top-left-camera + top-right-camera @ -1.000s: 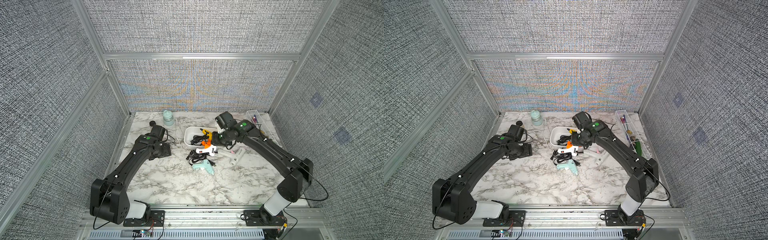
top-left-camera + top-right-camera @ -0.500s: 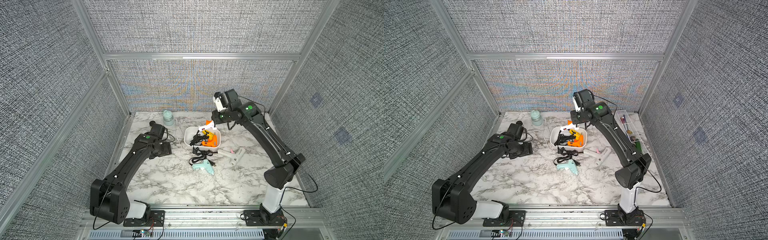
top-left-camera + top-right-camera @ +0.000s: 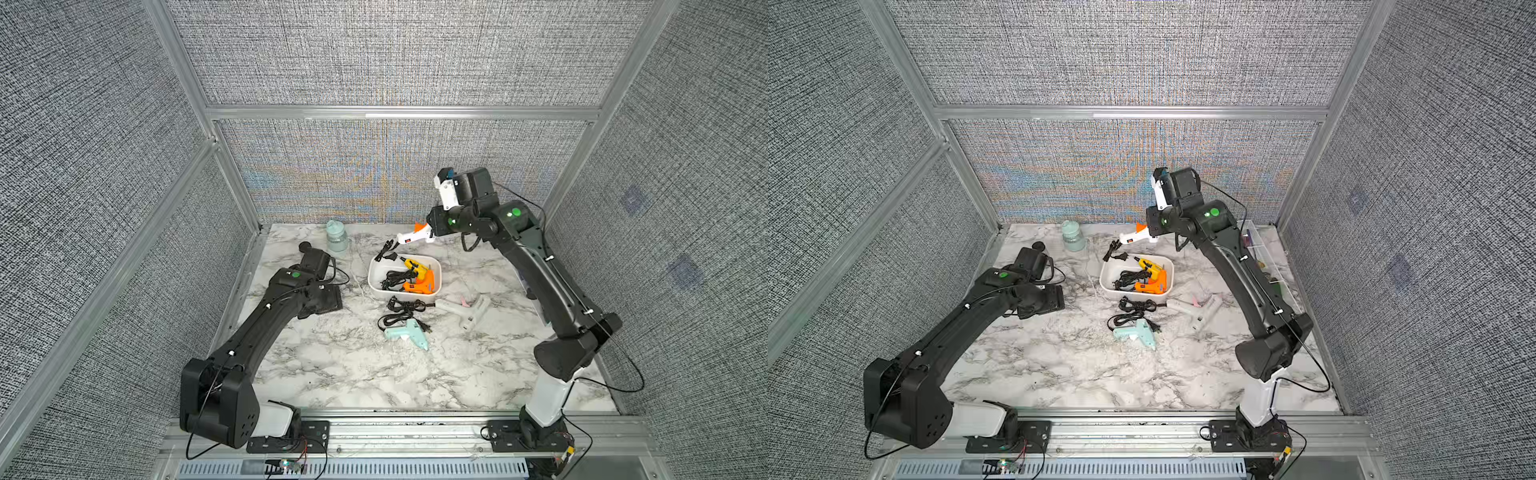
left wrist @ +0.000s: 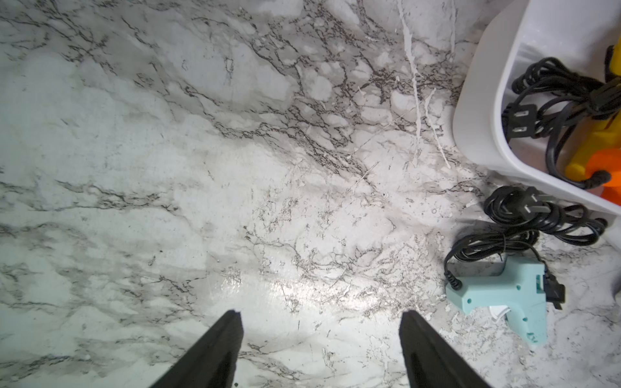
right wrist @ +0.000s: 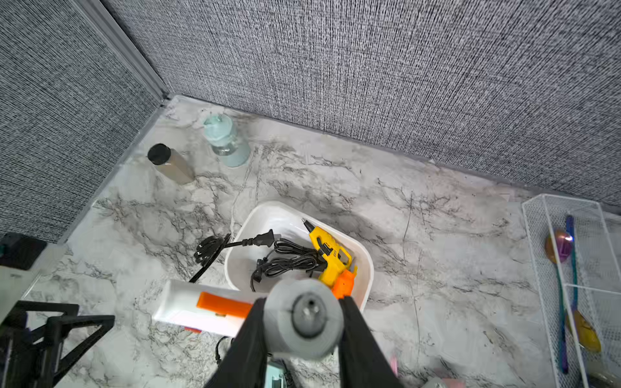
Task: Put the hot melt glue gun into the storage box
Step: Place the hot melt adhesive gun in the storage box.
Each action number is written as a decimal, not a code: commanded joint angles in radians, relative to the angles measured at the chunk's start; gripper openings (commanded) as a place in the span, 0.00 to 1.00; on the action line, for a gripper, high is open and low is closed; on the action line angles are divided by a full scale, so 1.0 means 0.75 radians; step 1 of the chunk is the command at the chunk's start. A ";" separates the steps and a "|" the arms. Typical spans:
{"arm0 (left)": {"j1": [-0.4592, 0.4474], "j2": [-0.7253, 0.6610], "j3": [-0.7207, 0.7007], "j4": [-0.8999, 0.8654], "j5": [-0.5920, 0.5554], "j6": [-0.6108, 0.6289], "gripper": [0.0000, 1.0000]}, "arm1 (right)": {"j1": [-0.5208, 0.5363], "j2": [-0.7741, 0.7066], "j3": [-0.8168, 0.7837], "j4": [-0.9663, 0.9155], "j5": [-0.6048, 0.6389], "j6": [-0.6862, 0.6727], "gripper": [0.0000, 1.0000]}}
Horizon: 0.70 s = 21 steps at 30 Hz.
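- Right gripper [image 3: 430,232] has risen clear of the table with the white gun [image 3: 411,237]; a second ago it sat low beside the box [image 3: 376,291].
- Gun now hangs in the air by the box's far rim, cord [image 3: 384,251] dangling at a corner. Lift done; lowering in remains, I judge.
- Right wrist view alone shows the fingers [image 5: 248,336] clamped on the gun's grey rear end.
- Left wrist view alone shows the left gripper [image 4: 321,314] spread wide, empty, over bare table, teal gun [image 4: 504,289] nearby.
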 commanded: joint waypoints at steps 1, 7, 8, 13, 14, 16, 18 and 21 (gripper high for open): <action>0.002 -0.001 0.004 -0.011 -0.010 -0.004 0.79 | 0.002 -0.009 -0.098 0.117 -0.017 0.006 0.06; 0.002 -0.006 0.000 -0.009 -0.011 -0.008 0.79 | -0.022 0.033 -0.261 0.222 0.008 0.039 0.06; 0.002 -0.006 0.000 -0.011 -0.012 -0.007 0.79 | -0.022 0.050 -0.265 0.220 0.009 0.048 0.06; 0.003 -0.021 -0.013 -0.013 -0.025 -0.009 0.79 | -0.024 0.157 -0.272 0.171 0.028 0.124 0.06; 0.002 -0.020 -0.017 -0.013 -0.026 -0.010 0.79 | -0.029 0.179 -0.267 0.158 0.040 0.157 0.06; 0.002 -0.020 -0.017 -0.013 -0.023 -0.011 0.79 | -0.041 0.198 -0.270 0.159 0.052 0.217 0.06; 0.002 -0.024 -0.021 -0.011 -0.024 -0.012 0.79 | -0.050 0.190 -0.278 0.189 0.056 0.268 0.06; 0.002 -0.023 -0.023 -0.011 -0.028 -0.011 0.79 | -0.067 0.171 -0.274 0.213 0.092 0.323 0.06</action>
